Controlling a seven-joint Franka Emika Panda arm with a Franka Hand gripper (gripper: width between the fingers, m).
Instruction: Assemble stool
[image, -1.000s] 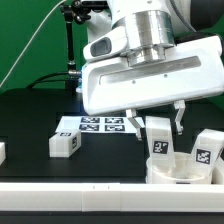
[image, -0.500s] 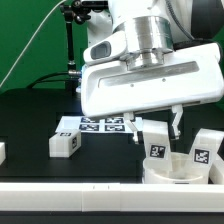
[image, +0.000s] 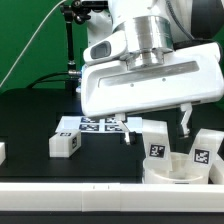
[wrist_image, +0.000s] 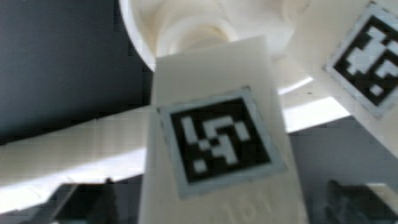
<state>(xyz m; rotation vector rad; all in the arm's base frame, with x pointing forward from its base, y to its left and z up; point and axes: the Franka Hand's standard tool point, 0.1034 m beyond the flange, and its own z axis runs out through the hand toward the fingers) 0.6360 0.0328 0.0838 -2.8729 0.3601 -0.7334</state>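
The two-finger gripper (image: 157, 133) stands wide, clear on either side of a white blocky plastic leg (image: 157, 143) (tag facing the camera) standing at ten o'clock on the white round ring-shaped plastic seat (image: 178, 173).

This is a robotics lab test bench. A green backdrop (image: 25, 25) hangs behind a matte black tabletop (image: 30, 120), and a white rail (image: 60, 190) lines its near edge. The marker board (image: 95, 125) lies mid-table. A white leg (image: 64, 143) carries a printed square tag. A black stand (image: 72, 45) rises by the far edge, and a large white robot arm (image: 150, 50) looms over everything.
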